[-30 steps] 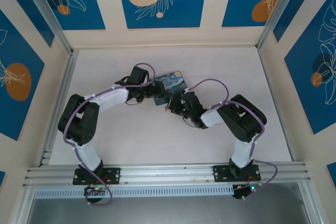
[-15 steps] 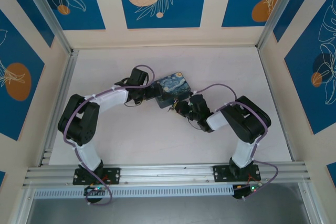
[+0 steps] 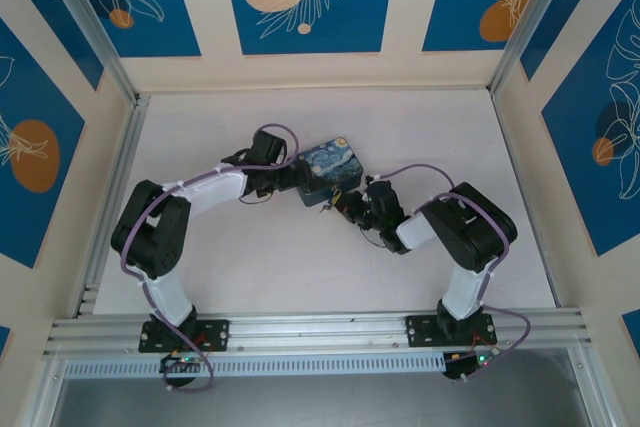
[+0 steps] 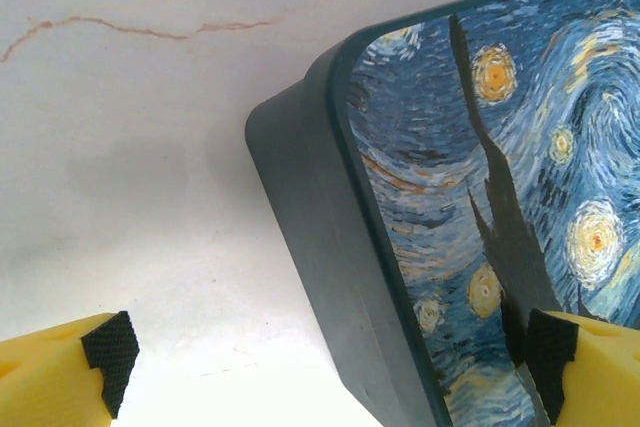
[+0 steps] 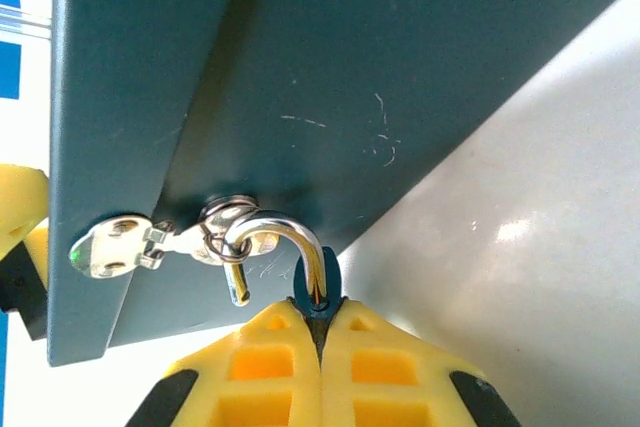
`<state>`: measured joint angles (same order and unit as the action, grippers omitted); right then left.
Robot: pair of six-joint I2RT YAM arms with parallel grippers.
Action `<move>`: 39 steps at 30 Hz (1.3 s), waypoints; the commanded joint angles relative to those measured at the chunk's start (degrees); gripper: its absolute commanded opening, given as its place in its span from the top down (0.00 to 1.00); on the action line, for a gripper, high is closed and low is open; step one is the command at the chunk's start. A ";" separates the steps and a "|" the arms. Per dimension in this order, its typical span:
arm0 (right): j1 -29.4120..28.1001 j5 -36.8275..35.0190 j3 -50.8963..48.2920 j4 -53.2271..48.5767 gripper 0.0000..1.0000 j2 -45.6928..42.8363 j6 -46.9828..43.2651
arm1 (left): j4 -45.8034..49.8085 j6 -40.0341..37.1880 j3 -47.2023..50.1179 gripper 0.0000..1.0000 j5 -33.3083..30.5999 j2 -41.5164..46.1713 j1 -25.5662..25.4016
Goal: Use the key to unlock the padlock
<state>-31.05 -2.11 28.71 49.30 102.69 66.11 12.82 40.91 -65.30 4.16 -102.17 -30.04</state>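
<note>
My right gripper (image 5: 320,315) is shut on the small blue padlock (image 5: 322,285), of which only a sliver of the body shows between the yellow fingertips. Its silver shackle (image 5: 290,235) arches out to the left, its free end hanging clear of the body. The shackle hooks through the hinged latch, pale metal lying flat against the dark side of the Starry-Night tin (image 5: 350,77). My left gripper (image 4: 328,352) is open and straddles the tin's (image 4: 480,197) corner without touching its wall. From above, both grippers meet at the tin (image 3: 332,165).
The tin stands in the middle of the pale table (image 3: 450,137), which is walled by blue-and-cream panels and metal posts. An aluminium rail (image 3: 320,332) carrying both arm bases runs along the near edge.
The right wrist has swung a little to the right and its jaws have closed the last bit. The tin has shifted slightly. The left arm has barely moved.
</note>
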 commanded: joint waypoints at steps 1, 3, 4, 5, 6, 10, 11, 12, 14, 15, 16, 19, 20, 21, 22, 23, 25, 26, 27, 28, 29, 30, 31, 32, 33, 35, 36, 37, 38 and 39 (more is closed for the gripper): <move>1.17 -1.75 -0.63 -1.40 1.00 1.72 2.93 | 5.82 -1.71 1.25 0.00 -3.90 -3.05 -0.78; 1.47 -2.10 -0.17 -1.48 1.00 1.76 3.88 | 5.60 -1.45 1.76 0.00 -3.99 -3.12 -0.86; 1.67 -2.20 0.02 -1.47 1.00 1.80 4.31 | 5.50 -1.36 1.95 0.00 -3.92 -3.23 -0.84; 1.91 -2.36 0.43 -1.49 1.00 1.91 4.76 | 5.42 -1.31 2.11 0.00 -3.86 -3.34 -0.89; 2.16 -2.39 0.65 -1.46 1.00 2.03 5.13 | 5.38 -1.26 2.20 0.00 -3.75 -3.46 -0.89; 3.27 -2.71 1.66 -1.62 1.00 2.16 6.68 | 5.62 -1.01 2.37 0.00 -3.90 -4.07 -0.85; 3.71 -2.78 1.90 -1.76 1.00 2.18 7.20 | 5.72 -1.00 2.32 0.00 -3.99 -4.25 -0.88; 4.07 -2.73 1.96 -1.67 1.00 2.28 7.63 | 5.82 -0.92 2.30 0.00 -3.94 -4.47 -0.84; 4.92 -2.22 2.49 -1.66 1.00 2.54 8.15 | 5.87 -0.83 2.29 0.00 -3.83 -4.99 -0.85; 5.37 -1.91 2.74 -1.79 1.00 2.51 8.33 | 6.05 -0.85 2.16 0.00 -3.83 -5.21 -0.89; 5.91 -1.63 3.12 -2.03 1.00 2.53 8.38 | 6.11 -0.76 2.03 0.00 -3.82 -5.48 -0.85; 7.49 -0.72 3.70 -2.89 1.00 2.62 8.29 | 6.18 -0.59 1.99 0.01 -3.64 -6.08 -0.85; 8.03 -0.47 3.87 -3.35 1.00 2.67 8.11 | 6.19 -0.56 1.92 0.00 -3.63 -6.19 -0.81; 8.57 -0.28 4.03 -3.75 1.00 2.68 8.09 | 6.25 -0.56 1.93 0.01 -3.63 -6.28 -0.89; 9.24 0.13 4.13 -4.01 1.00 2.64 7.91 | 6.35 -0.49 1.90 0.01 -3.72 -6.37 -0.87; 9.82 0.62 4.21 -4.31 1.00 2.76 7.57 | 6.45 -0.43 1.91 0.01 -3.76 -6.44 -0.89; 11.04 1.70 4.27 -5.33 1.00 2.45 7.13 | 6.39 -0.30 2.00 0.01 -3.72 -6.47 -0.87; 11.63 1.90 3.89 -5.36 1.00 2.03 6.95 | 6.40 -0.21 2.01 0.01 -3.74 -6.42 -0.89; 11.87 2.00 3.48 -5.38 1.00 1.48 6.74 | 6.37 -0.13 2.02 0.01 -3.72 -6.38 -0.88; 12.43 2.11 2.77 -5.35 1.00 0.85 6.45 | 6.33 -0.11 1.97 0.01 -3.64 -6.27 -0.90; 12.80 2.19 2.10 -5.43 1.00 0.15 6.25 | 6.30 -0.11 1.98 0.01 -3.56 -6.29 -0.83; 13.20 2.36 1.52 -5.37 1.00 -0.36 6.12 | 6.27 -0.20 1.87 0.01 -3.55 -6.29 -0.81; 13.56 2.78 1.16 -5.28 1.00 -0.90 5.91 | 6.34 -0.21 1.88 0.01 -3.55 -6.39 -0.84; 13.94 3.51 1.14 -5.48 1.00 -1.29 5.55 | 6.34 -0.28 1.81 0.01 -3.55 -6.52 -0.86; 14.17 3.95 1.22 -5.74 1.00 -1.48 5.44 | 6.28 -0.33 1.79 0.01 -3.55 -6.62 -0.85; 14.43 4.95 1.81 -6.17 1.00 -1.54 4.85 | 6.32 -0.39 1.63 0.01 -3.46 -6.72 -0.89; 14.40 5.22 2.18 -6.47 1.00 -1.55 4.66 | 6.36 -0.41 1.58 0.01 -3.41 -6.75 -0.84; 14.43 5.36 2.55 -6.57 1.00 -1.48 4.56 | 6.41 -0.38 1.65 0.01 -3.43 -6.79 -0.89; 14.42 5.44 2.80 -6.70 1.00 -1.50 4.48 | 6.41 -0.32 1.60 0.01 -3.43 -6.71 -0.89; 14.36 5.51 2.96 -6.80 1.00 -1.52 4.47 | 6.38 -0.30 1.65 0.01 -3.44 -6.64 -0.88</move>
<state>-16.49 2.92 30.89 44.01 102.54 71.96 7.44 41.65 -66.04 4.03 -104.97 -30.92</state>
